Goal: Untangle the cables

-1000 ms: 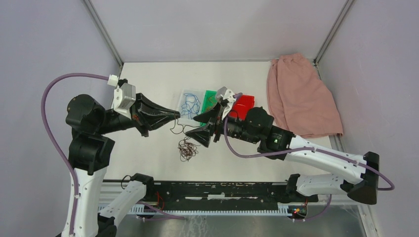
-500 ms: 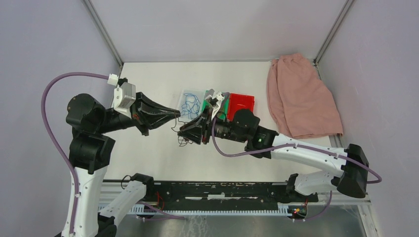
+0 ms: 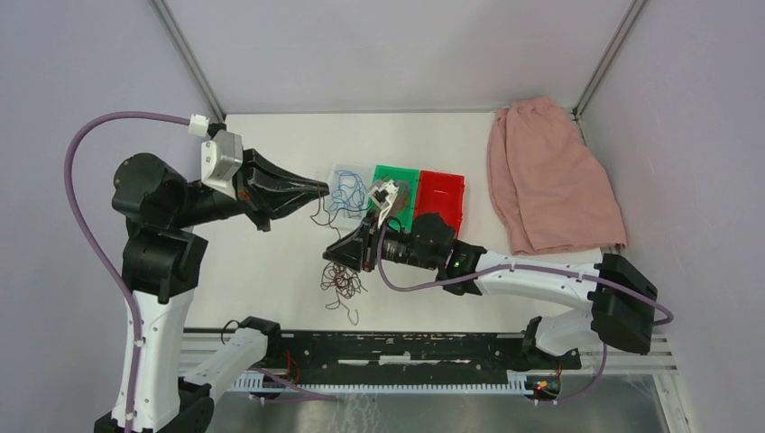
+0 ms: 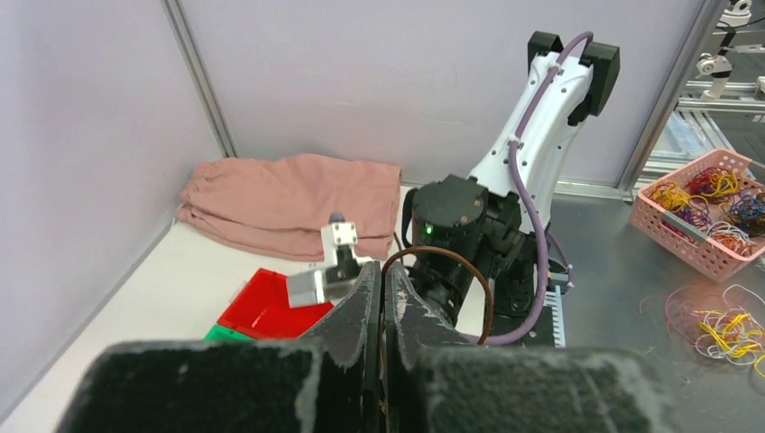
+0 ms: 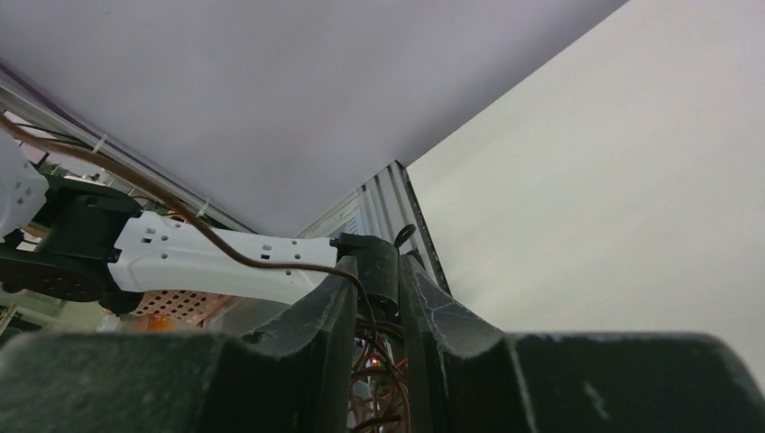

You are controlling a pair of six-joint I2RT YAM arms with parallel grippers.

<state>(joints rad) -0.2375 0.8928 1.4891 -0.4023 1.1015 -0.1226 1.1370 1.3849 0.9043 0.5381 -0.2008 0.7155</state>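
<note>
Near edge of white worktop (image 3: 271,262): black metal rail (image 3: 406,347) carrying both arm bases. Right arm low across the near right part, reaching left, its wrist camera over the near rim of the green tray.

Mid-worktop, side by side from left to right: clear plastic tray (image 3: 337,170), green plastic tray (image 3: 408,173), red plastic tray (image 3: 444,194). Far right corner: folded pink cloth (image 3: 546,176), well apart from the cables.

Dark brown curly cable (image 3: 341,281): loose tangled clump hanging in the air over the worktop toward the near edge, a little left of middle, one tail trailing nearer. Strands rising from the clump to the right gripper (image 3: 330,255) just above it. Further thin strand hanging from the left gripper (image 3: 320,189), raised beside the clear tray's left rim; link between that strand and the clump not traceable. Blue curly cable (image 3: 347,191): looped inside the clear tray.

Left gripper fingers pressed together in the wrist view, pinching the dark brown curly cable, a loop arching out beyond the tips. Right gripper fingers nearly together, narrow gap left, dark strands threaded through; clamped or not, cannot tell.

Thin loops in the green tray partly behind the wrist camera, colour not made out. Left wrist view, beyond the worktop: pink plastic basket (image 4: 686,236) of coloured loops, cut off at the frame edge.
</note>
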